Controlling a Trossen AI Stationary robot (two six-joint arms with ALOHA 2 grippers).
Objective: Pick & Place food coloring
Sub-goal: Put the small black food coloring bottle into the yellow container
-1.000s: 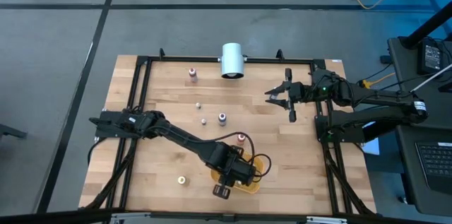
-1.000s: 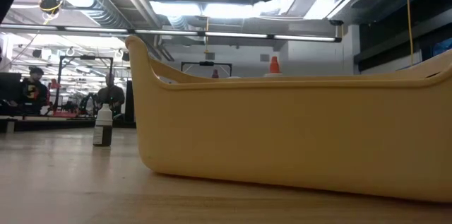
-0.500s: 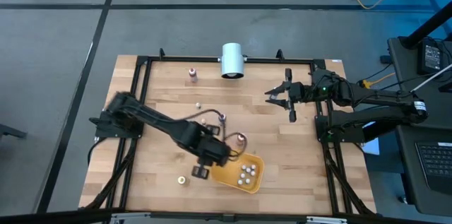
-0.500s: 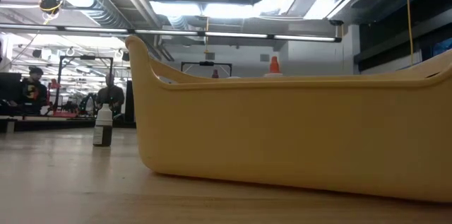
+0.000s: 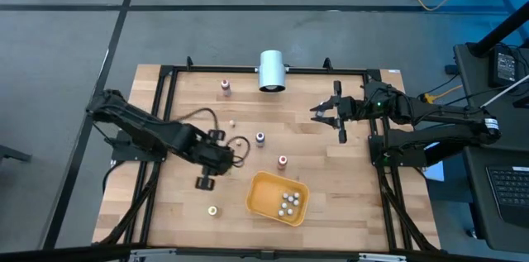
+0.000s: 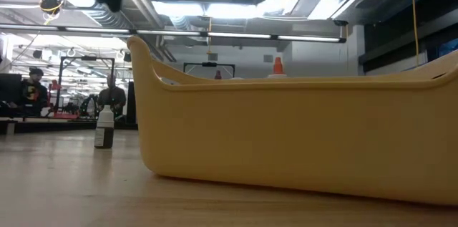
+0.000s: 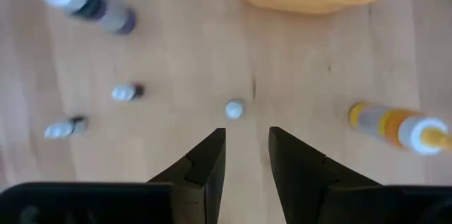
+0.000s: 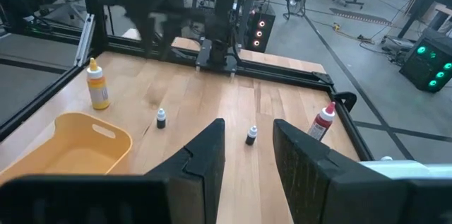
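Observation:
Several tiny food coloring bottles [image 5: 288, 202] lie in the orange tray [image 5: 263, 198] near the table's front. More bottles stand on the wood: a pink-topped one [image 5: 225, 87] at the back, one [image 5: 259, 138] and one [image 5: 282, 161] mid-table, and a yellow one [image 5: 212, 210] at the front. My left gripper [image 5: 207, 182] hangs open above bare wood, left of the tray, pointing down. In its wrist view the gripper [image 7: 247, 157] has a whitish-topped bottle [image 7: 234, 109] just ahead of its tips. My right gripper [image 5: 329, 120] waits open at the back right.
A big white cylinder [image 5: 271, 70] stands at the table's far edge. A black frame [image 5: 165, 88] borders the wood. In the low view the tray wall [image 6: 300, 134] fills most of the picture, with one bottle [image 6: 104, 128] to its left. People stand in the room behind.
My left gripper has swung from above the tray toward the table's left and a little toward the far edge, rising slightly. The tray with its bottles has come fully into view and has stayed in place.

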